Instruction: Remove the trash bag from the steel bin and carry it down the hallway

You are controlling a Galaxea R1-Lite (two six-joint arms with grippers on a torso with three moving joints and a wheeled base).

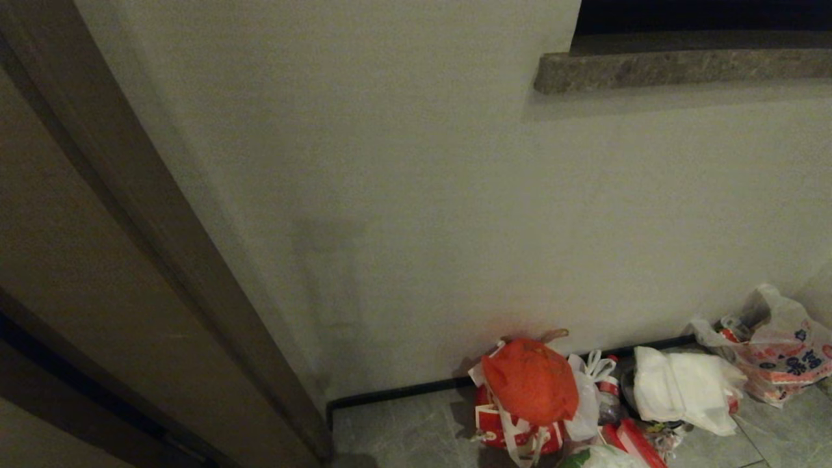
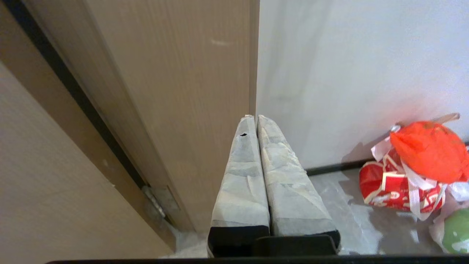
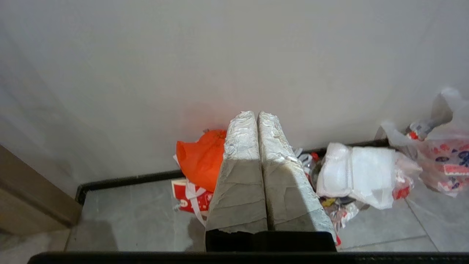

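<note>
Low against the off-white wall (image 1: 403, 214), a heap of rubbish sits on the grey floor tiles (image 3: 132, 216): an orange bag (image 1: 530, 380) and a white bag with red-and-blue print (image 1: 780, 354). No steel bin shows. Both the left gripper (image 2: 255, 118) and right gripper (image 3: 255, 114) hang empty, fingers pressed together, well short of the heap.

Hallway (image 1: 403, 422): grey marble-look floor tiles, off-white wall (image 1: 390, 195), dark baseboard (image 1: 396, 393) along its foot, brown wooden door frame (image 1: 162, 227) left of the wall. Trash bag (image 1: 601, 458): thin whitish plastic showing green, crumpled on the tiles just out from the wall, mostly cut off.
</note>
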